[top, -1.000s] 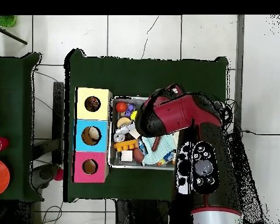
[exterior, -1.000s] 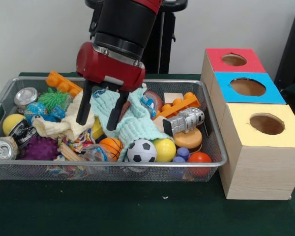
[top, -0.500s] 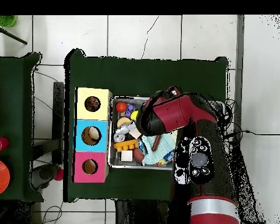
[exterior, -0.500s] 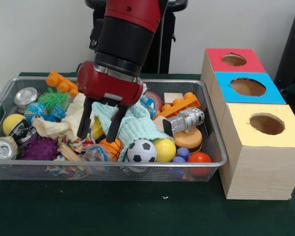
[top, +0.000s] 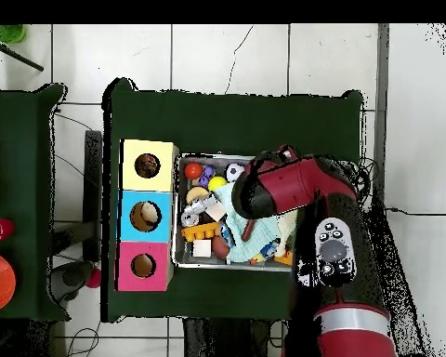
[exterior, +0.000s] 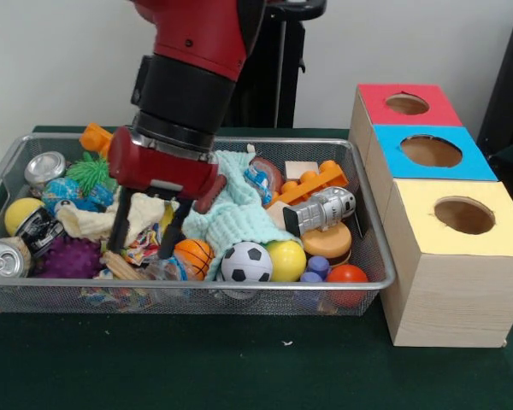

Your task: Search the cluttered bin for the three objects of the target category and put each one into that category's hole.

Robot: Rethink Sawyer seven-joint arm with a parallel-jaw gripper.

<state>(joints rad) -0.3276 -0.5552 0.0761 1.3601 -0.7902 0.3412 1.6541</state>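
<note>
My gripper (exterior: 145,239) is open and lowered into the left-middle of the wire bin (exterior: 372,256). Its two black fingers (exterior: 119,231) straddle a cream cloth (exterior: 103,220) and a colourful toy beneath it, holding nothing. Beside the right finger lie an orange basketball (exterior: 192,254), a soccer ball (exterior: 246,262) and a yellow ball (exterior: 286,260). A teal cloth (exterior: 239,213) is draped behind them. To the right stand the red box (exterior: 408,104), blue box (exterior: 432,152) and yellow box (exterior: 462,215), each with a round hole. In the overhead view the arm (top: 268,191) hides the gripper.
Cans (exterior: 44,167) (exterior: 2,256), a purple spiky ball (exterior: 68,256), a yellow ball (exterior: 21,213), orange bricks (exterior: 312,181), a silver robot toy (exterior: 321,210) and a red ball (exterior: 348,275) crowd the bin. From overhead, a pale thing shows inside the blue box's hole (top: 145,216).
The gripper has moved left along the bin and dropped lower, from over the teal cloth to the cream cloth pile. It stays open.
</note>
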